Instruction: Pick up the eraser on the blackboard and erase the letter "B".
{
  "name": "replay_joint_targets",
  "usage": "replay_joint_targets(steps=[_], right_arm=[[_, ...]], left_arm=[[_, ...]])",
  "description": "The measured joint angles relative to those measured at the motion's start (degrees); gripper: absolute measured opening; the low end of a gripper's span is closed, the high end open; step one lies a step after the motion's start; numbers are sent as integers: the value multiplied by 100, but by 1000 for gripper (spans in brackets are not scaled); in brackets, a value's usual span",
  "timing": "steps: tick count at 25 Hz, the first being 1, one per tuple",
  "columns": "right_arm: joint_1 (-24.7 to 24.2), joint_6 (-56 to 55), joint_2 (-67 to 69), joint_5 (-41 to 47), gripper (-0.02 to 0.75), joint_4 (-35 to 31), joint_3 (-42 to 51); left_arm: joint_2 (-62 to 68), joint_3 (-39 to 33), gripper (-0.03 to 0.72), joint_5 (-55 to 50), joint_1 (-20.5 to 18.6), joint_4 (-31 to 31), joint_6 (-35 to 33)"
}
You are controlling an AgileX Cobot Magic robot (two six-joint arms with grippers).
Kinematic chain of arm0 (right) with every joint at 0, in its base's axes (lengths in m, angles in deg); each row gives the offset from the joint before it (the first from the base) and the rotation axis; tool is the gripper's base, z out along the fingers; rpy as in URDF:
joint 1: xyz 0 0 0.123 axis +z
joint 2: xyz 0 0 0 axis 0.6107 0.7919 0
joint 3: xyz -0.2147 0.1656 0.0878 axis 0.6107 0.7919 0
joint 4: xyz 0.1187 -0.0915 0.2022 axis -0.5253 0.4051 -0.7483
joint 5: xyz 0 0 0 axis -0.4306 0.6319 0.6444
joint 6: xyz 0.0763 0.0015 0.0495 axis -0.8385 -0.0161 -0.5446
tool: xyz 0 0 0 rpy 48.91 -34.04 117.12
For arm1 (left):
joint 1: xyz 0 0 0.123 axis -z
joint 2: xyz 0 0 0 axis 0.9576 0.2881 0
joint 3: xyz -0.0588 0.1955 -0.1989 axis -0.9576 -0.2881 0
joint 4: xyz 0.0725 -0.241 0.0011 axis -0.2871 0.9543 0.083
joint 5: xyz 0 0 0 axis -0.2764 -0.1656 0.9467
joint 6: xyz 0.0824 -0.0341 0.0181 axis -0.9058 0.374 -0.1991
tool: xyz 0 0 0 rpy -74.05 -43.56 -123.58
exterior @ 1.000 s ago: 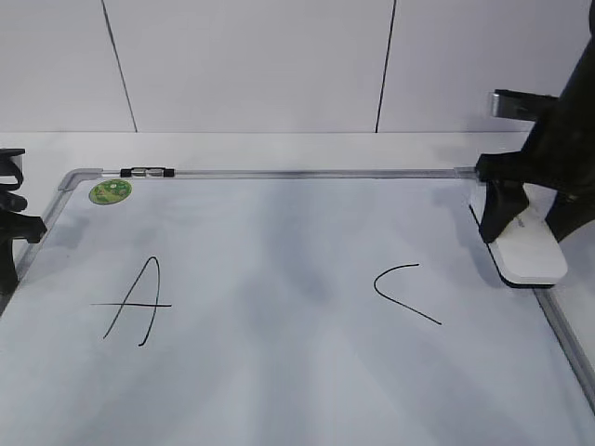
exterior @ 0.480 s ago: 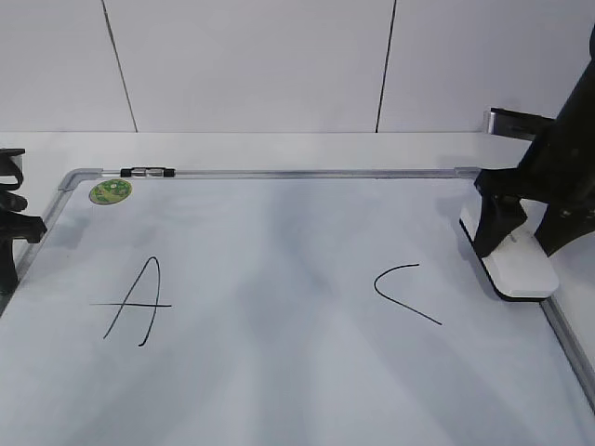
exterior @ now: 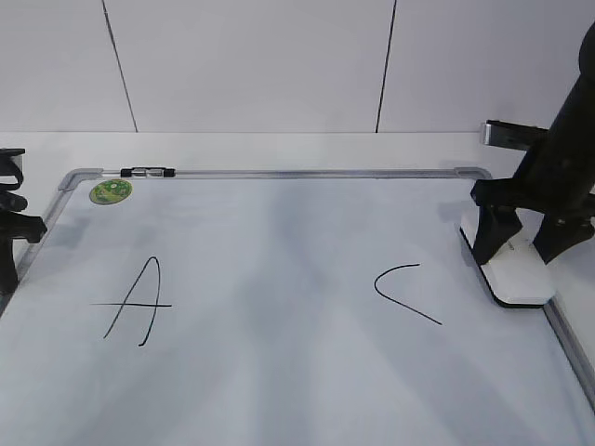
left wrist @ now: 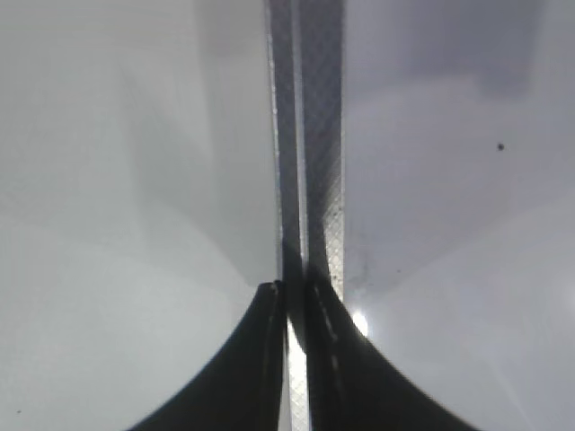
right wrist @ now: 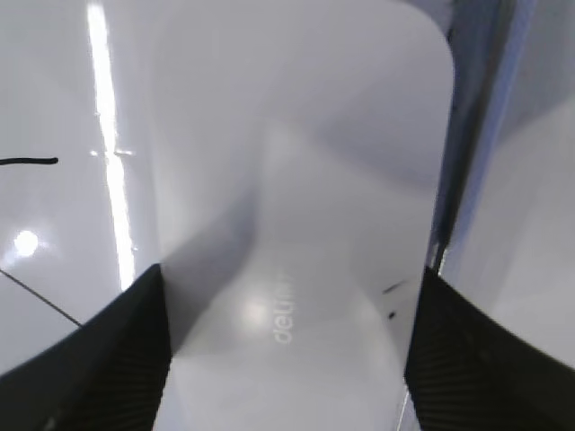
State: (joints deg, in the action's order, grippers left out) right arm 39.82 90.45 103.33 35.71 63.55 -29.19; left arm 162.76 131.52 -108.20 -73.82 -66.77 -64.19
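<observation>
The eraser point(exterior: 519, 274) is a white block with a dark underside, lying flat at the right edge of the blackboard point(exterior: 279, 390). My right gripper point(exterior: 516, 249) is shut on it, one finger on each long side. In the right wrist view the eraser point(right wrist: 296, 180) fills the frame between the fingers point(right wrist: 289, 278), grey print on top. No letter "B" shows; the board between the black "A" point(exterior: 135, 302) and "C" point(exterior: 404, 293) is bare with a faint grey smear. My left gripper point(exterior: 9, 232) is shut and empty over the board's left frame point(left wrist: 319, 135), as the left wrist view point(left wrist: 292, 292) shows.
A small black-and-silver marker point(exterior: 147, 172) lies on the board's top frame, with a round green sticker point(exterior: 110, 191) just below it. The board's right frame runs just beside the eraser point(right wrist: 467, 180). A white wall stands behind the table.
My right gripper has moved left and down with the eraser, from raised and tilted over the right frame to flat on the board. The left arm has not moved.
</observation>
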Motion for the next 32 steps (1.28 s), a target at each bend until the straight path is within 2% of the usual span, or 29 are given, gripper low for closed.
replay_joint_targets(steps=[22,25,29,32], right_arm=[[0,-106,80,-100,552,126,0],[0,-142,80,-56,577,126,0],[0,-164,80,18,648,126,-23],[0,-176,80,71,661,126,-120]], left_arm=[[0,0,32,0,0,0,0],[0,0,32,-11,0,0,0],[0,0,32,-11,0,0,0],[0,0,32,-11,0,0,0]])
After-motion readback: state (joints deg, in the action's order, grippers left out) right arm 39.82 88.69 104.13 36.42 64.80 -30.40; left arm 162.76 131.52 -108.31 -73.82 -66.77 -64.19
